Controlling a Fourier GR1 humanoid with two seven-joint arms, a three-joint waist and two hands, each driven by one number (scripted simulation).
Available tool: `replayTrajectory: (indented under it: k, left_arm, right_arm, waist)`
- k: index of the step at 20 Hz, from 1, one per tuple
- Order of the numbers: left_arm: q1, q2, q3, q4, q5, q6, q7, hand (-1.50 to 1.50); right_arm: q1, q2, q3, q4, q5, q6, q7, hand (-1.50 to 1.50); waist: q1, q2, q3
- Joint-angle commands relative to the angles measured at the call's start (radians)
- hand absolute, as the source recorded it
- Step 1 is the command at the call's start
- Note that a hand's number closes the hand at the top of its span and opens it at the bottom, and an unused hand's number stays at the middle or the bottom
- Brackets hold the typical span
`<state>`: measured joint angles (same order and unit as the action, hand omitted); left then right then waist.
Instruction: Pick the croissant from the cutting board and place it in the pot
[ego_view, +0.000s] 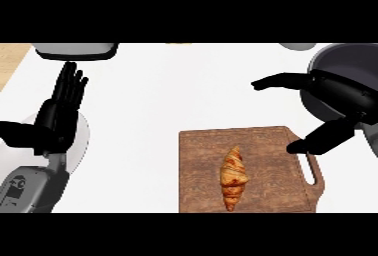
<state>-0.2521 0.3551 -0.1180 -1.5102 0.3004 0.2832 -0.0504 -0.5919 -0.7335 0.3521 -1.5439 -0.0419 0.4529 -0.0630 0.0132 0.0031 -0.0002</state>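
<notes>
Writing: I see no words or labels on anything.
Croissant (234, 176): golden brown with darker stripes, fat in the middle and pointy at both ends. It lies on the cutting board, a bit left of the board's middle.
Cutting board (199, 170): brown wood with a grainy look, and a handle with a slot on its right side.
Pot (341, 56): round, dark grey, at the far right of the white tabletop (184, 85).
My right hand (336, 100): black, spread wide, holding nothing, over the pot's near edge and the board's far right corner.
My left hand (59, 107): flat with straight fingers, resting at the left.
Other things: a white bowl (76, 49) at the far left.
</notes>
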Motion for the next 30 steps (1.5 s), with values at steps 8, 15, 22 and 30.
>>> replayTrajectory:
  k: [8, 15, 22, 30]
  left_arm:
    - [0.0, -0.037, 0.018, 0.044, -0.001, -0.031, -0.042, 0.0]
    - [-0.043, 0.027, 0.081, -0.005, 0.011, -0.051, 0.068, 0.0]
    - [-0.015, -0.032, 0.086, 0.053, -0.019, -0.086, -0.012, 0.0]
    - [0.01, -0.054, 0.094, -0.057, -0.076, -0.044, 0.075, 0.0]
  right_arm:
    - [-0.133, -0.053, 0.178, -0.1, 0.198, 0.265, 0.144, -1.5]
    - [-0.159, 0.184, 0.259, -0.124, 0.244, 0.334, 0.45, -1.5]
    - [-0.025, 0.225, 0.262, -0.114, 0.366, 0.375, 0.473, -1.5]
    - [0.007, 0.31, 0.264, -0.021, 0.536, 0.384, 0.357, -1.5]
  waist:
    - [-0.008, -0.001, -0.002]
    - [-0.006, -0.006, -0.001]
    - [-0.012, -0.003, 0.0]
    - [-0.006, -0.003, 0.0]
